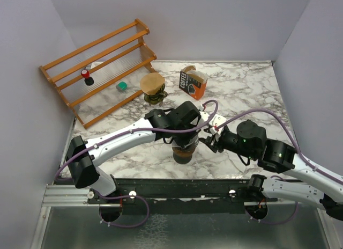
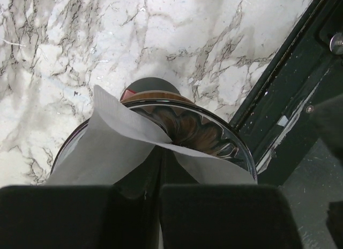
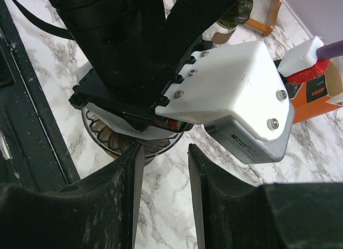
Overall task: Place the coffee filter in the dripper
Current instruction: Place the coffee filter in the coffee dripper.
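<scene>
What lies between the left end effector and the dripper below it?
The white coffee filter: the shut left end effector pinches its fold, and the paper spreads over the dripper. The left wrist view shows it.

the coffee filter (image 2: pixel 107 141) is thin matt white paper, softly creased. under it the dripper (image 2: pixel 198 128) has a mirror-bright metal rim (it throws back brown reflections). the table (image 2: pixel 177 34) looks like polished veined marble; the rack (image 1: pixel 95 46) behind is smooth, lightly glossy varnished wood.
</scene>
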